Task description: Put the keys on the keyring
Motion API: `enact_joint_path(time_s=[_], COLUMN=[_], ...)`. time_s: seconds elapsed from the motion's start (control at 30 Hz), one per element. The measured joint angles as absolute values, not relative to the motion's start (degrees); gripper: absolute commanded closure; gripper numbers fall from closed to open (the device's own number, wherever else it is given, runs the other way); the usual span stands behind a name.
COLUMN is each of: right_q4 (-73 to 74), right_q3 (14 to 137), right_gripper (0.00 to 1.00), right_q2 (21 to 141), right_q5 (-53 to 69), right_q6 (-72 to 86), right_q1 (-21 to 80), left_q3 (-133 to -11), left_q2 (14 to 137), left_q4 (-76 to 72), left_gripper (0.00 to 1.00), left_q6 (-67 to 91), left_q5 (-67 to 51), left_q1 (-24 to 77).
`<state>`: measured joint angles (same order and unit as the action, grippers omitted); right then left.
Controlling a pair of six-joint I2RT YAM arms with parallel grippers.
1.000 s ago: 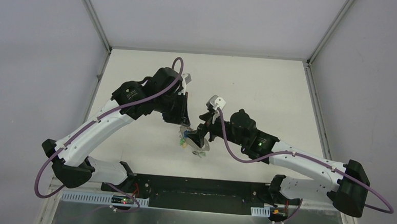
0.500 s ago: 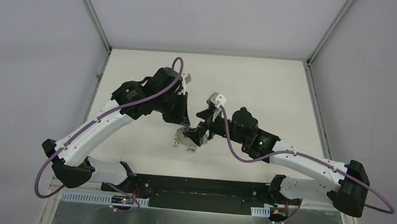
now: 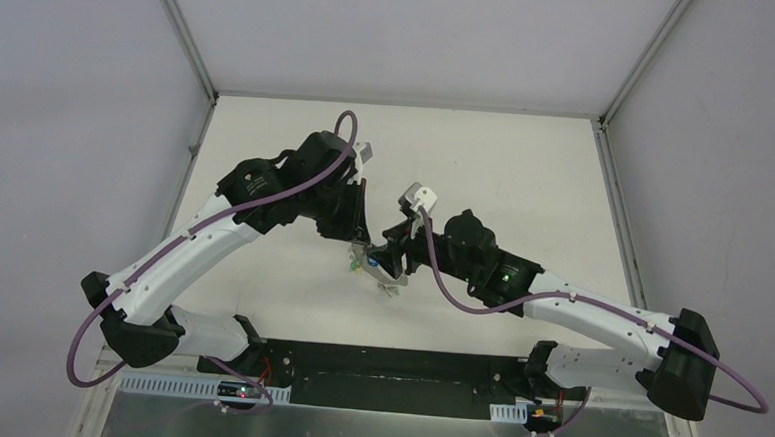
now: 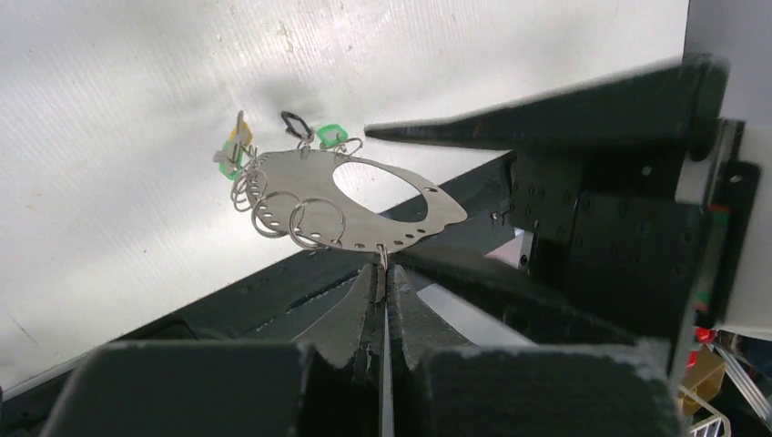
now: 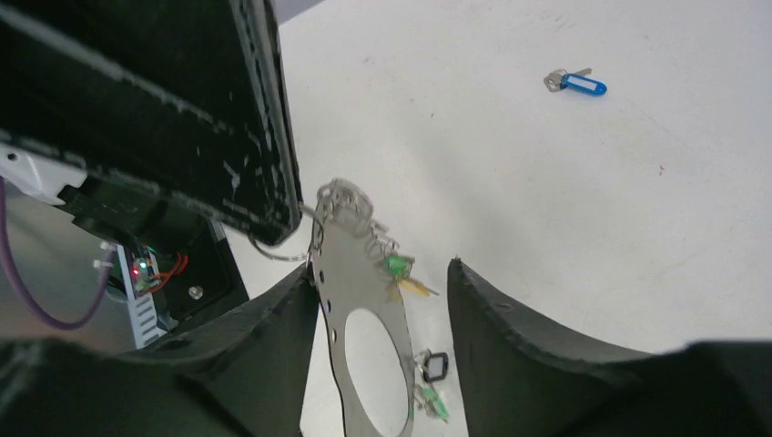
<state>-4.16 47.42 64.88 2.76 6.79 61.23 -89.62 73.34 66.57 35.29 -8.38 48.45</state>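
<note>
Your left hand (image 4: 382, 278) pinches the keyring (image 4: 364, 229) by its rim only. Your right hand (image 5: 380, 269), wide around it, could knock it loose while the blue key (image 5: 575, 83) lies apart.

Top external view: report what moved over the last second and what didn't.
The right gripper edged a little toward the left gripper. The keyring and its keys swung left, then back, ending slightly short of where they began. No taking hold or letting go shows from above. The left gripper stayed where it was, shut on the keyring's rim.
</note>
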Motion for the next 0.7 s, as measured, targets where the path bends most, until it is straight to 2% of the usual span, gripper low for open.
enact_joint_path(time_s=[0.13,0.2,0.33,0.4,0.57,0.7], right_q4=[-3.68,-3.29,-3.01,-2.83,-2.74,-3.16], right_q3=[45.5,44.66,44.1,43.66,42.02,41.39], right_gripper=[0.83,0.83,0.47,0.34,0.11,0.01], right_q2=[63.53,62.59,61.39,60.8,57.95,55.83], right_q5=[3.18,3.55,3.79,3.81,4.1,5.02], right_q6=[6.55,6.17,5.5,4.95,3.62,3.07], right_q1=[61.65,61.65,61.71,61.69,61.58,61.58], left_q3=[-89.6,-89.52,-89.47,-89.36,-88.6,-87.18], left_q2=[73.06,72.88,72.77,72.66,72.58,72.62], left_q4=[66.28,66.26,65.93,66.24,66.46,66.52], left_gripper=[1.0,1.0,1.0,1.0,1.0,1.0], left_q6=[34.98,34.94,34.92,34.76,33.65,32.86], left_q5=[-7.55,-7.46,-7.49,-7.49,-7.27,-6.5], left_q1=[48.4,48.45,48.45,48.45,48.45,48.45])
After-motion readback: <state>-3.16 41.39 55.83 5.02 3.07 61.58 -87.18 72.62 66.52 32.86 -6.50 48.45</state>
